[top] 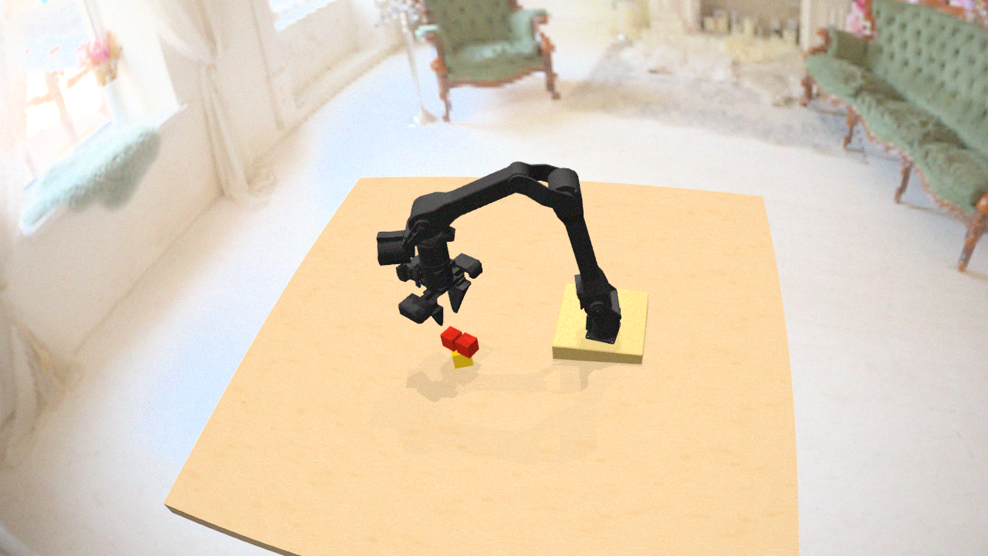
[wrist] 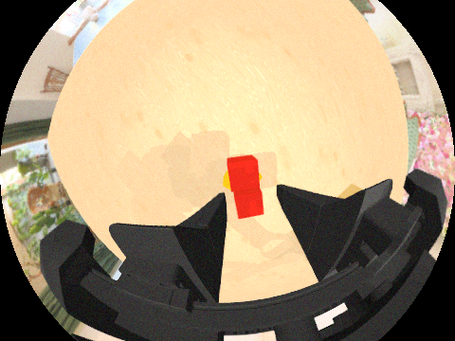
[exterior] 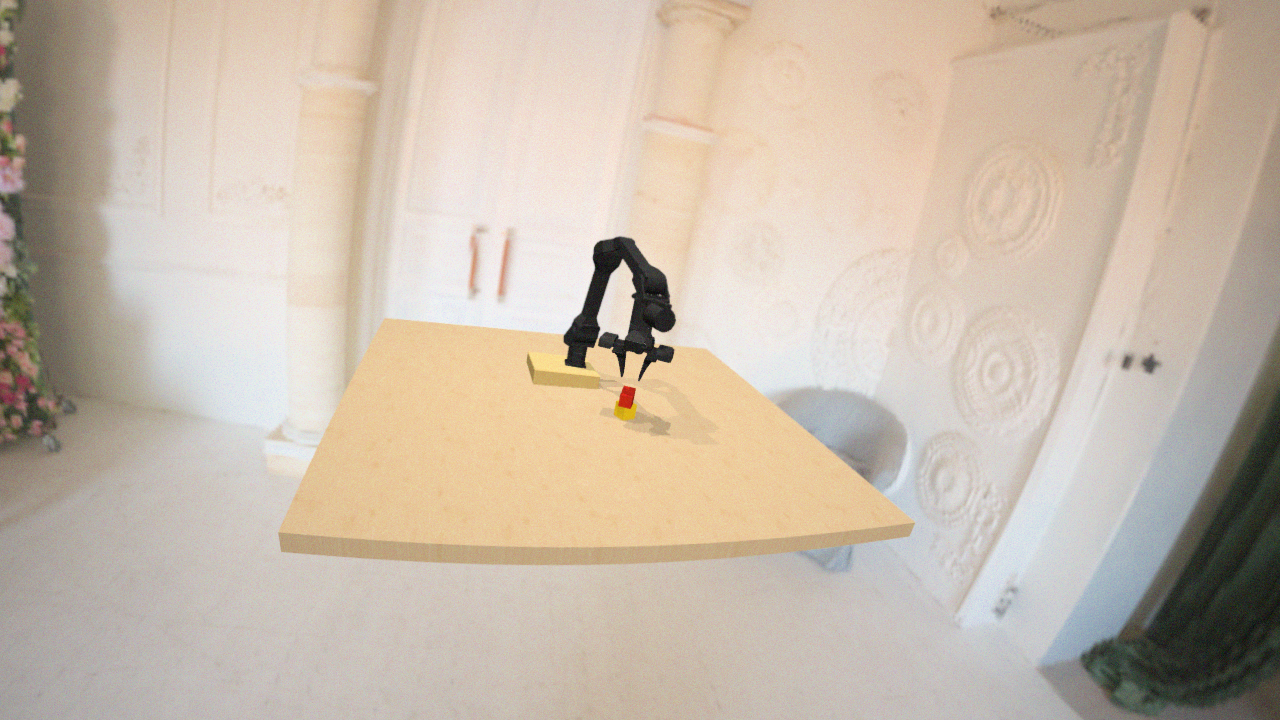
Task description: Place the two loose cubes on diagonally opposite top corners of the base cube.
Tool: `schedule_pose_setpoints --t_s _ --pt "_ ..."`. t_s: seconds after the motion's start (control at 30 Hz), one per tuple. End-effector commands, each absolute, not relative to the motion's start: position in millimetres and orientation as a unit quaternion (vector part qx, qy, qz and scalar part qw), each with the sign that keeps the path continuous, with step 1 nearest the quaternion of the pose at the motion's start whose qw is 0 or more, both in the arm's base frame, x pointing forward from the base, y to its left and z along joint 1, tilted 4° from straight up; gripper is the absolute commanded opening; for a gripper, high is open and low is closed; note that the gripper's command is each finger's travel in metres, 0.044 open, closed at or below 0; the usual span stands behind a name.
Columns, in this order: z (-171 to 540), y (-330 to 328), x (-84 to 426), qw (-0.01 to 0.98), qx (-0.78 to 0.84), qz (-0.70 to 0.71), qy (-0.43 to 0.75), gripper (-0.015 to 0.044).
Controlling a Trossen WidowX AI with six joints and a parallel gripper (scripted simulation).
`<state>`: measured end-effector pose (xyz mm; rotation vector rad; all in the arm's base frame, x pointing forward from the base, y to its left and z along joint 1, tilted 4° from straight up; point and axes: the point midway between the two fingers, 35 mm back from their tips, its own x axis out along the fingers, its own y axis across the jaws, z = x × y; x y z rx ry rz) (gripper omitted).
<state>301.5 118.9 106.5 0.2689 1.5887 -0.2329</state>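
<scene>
"What can't you see on the yellow base cube (top: 462,361) (exterior: 620,413) (wrist: 226,181)?"

"Most of its top, from my seat: the two red cubes (top: 467,344) (exterior: 627,396) (wrist: 244,172) above it hide that, and in the wrist view nearly all of it."

"Any gap above it?"

"Can't call its width; in the exterior view the reds overlap, too small for me to separate."

"And around it?"

"Top view crops the table (top: 553,449) (exterior: 581,483) (wrist: 237,71) below it; the room beyond it is blurred."
</scene>
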Motion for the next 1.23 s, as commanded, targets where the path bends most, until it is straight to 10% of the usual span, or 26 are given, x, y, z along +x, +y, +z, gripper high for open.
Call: schedule_pose_setpoints --t_s 0.0,0.13,0.4,1.2 --pt "114 119 302 0.688 0.119 -0.101 0.709 0.0205" --pt "116 119 303 0.688 0.119 -0.101 0.709 0.0205" --pt "119 167 275 0.686 0.122 -0.102 0.710 0.0400" --pt "125 231 218 0.683 0.124 -0.100 0.713 0.0400"
